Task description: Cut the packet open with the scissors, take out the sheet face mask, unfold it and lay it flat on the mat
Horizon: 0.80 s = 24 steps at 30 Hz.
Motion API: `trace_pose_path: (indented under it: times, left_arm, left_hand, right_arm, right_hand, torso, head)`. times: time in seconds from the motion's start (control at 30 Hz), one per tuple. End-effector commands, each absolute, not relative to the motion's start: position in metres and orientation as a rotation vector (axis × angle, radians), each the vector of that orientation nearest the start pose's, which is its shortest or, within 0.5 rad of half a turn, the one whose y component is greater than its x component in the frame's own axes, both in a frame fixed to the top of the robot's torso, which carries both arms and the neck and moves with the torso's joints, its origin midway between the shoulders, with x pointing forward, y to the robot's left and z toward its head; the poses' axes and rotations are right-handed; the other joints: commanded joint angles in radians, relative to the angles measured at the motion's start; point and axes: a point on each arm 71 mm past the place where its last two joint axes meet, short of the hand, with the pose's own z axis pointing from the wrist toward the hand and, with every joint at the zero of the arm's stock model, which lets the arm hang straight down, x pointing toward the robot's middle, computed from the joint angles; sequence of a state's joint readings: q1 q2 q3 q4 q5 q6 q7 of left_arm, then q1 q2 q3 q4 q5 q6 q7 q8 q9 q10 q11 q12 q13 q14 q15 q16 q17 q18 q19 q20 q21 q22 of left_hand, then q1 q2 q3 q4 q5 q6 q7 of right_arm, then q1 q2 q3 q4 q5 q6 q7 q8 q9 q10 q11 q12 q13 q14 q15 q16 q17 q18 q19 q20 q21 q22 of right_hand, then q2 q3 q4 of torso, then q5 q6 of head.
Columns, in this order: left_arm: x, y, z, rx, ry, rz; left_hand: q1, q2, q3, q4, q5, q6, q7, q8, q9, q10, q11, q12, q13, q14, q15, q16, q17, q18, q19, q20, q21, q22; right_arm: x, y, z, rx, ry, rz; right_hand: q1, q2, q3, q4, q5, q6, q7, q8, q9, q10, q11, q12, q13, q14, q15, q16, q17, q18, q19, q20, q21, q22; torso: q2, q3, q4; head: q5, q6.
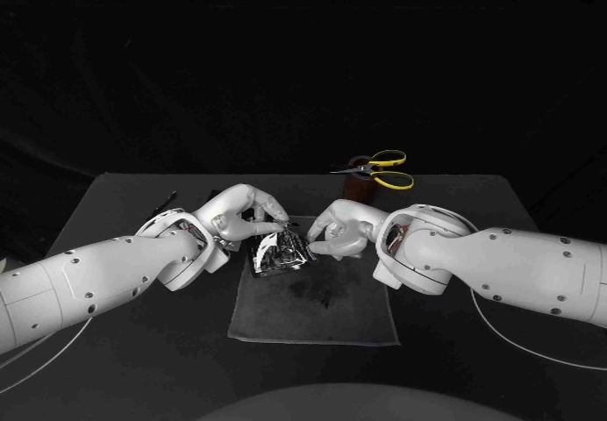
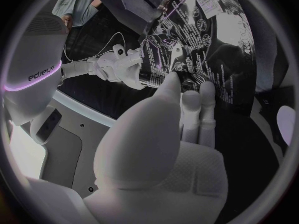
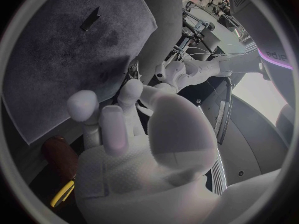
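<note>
A shiny printed packet (image 1: 281,254) hangs just above the far end of the dark grey mat (image 1: 317,316). My left hand (image 1: 240,215) pinches its upper left corner from above. My right hand (image 1: 339,230) grips the packet's right edge. In the left wrist view the packet (image 2: 206,50) is close to my fingertips (image 2: 190,102), and the right hand (image 2: 118,67) clasps its edge. The yellow-handled scissors (image 1: 383,171) stand in a brown holder (image 1: 360,184) at the table's far side. The sheet mask is hidden.
A small dark strip (image 3: 92,19) lies on the mat (image 3: 69,59). A thin dark item (image 1: 165,203) lies on the table beyond my left arm. The near half of the mat is bare.
</note>
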<state>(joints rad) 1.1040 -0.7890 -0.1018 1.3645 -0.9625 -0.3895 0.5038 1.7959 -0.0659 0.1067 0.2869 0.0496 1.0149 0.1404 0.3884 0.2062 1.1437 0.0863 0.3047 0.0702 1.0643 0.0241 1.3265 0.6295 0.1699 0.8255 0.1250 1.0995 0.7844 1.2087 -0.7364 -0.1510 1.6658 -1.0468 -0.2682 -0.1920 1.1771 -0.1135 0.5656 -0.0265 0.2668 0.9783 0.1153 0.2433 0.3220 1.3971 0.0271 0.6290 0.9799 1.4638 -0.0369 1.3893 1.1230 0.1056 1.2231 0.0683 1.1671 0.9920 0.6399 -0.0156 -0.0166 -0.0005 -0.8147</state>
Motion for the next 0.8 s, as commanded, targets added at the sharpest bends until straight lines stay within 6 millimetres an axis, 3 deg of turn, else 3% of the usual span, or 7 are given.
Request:
trace_pose_path:
  times: [0.03,0.8]
  left_arm:
    - [0.473,0.204,-0.237,-0.059,1.552,-1.232]
    - [0.472,0.201,-0.237,-0.061,1.560,-1.244]
  left_hand:
    - [-0.004,-0.004,0.005,0.002,-0.002,0.003,0.007,-0.007,-0.001,0.005,-0.002,-0.005,0.001,0.005,0.000,0.006,0.001,0.012,0.000,0.005,0.006,0.001]
    - [-0.006,-0.004,0.006,0.002,-0.002,0.003,0.007,-0.007,-0.001,0.006,-0.002,-0.006,0.001,0.005,0.000,0.005,-0.003,0.012,0.002,0.005,0.007,0.002]
  right_arm:
    - [0.431,-0.114,-0.220,0.055,2.015,0.936]
    - [0.442,-0.109,-0.219,0.099,1.955,0.941]
  right_hand:
    - [0.003,-0.010,-0.001,-0.006,-0.004,0.004,0.001,0.004,0.001,-0.003,-0.003,-0.007,-0.003,0.027,-0.008,0.002,0.000,0.019,0.004,-0.002,-0.006,-0.002]
    - [-0.057,-0.011,-0.036,0.044,-0.051,-0.006,0.005,-0.009,-0.001,0.007,0.002,0.022,0.019,0.031,-0.003,0.011,0.015,0.018,0.010,0.002,-0.007,0.007]
  torso:
    - [0.000,-0.0003,0.0008]
    - [0.001,-0.0011,0.0012]
  head:
    - [-0.001,0.000]
    - [-0.001,0.002]
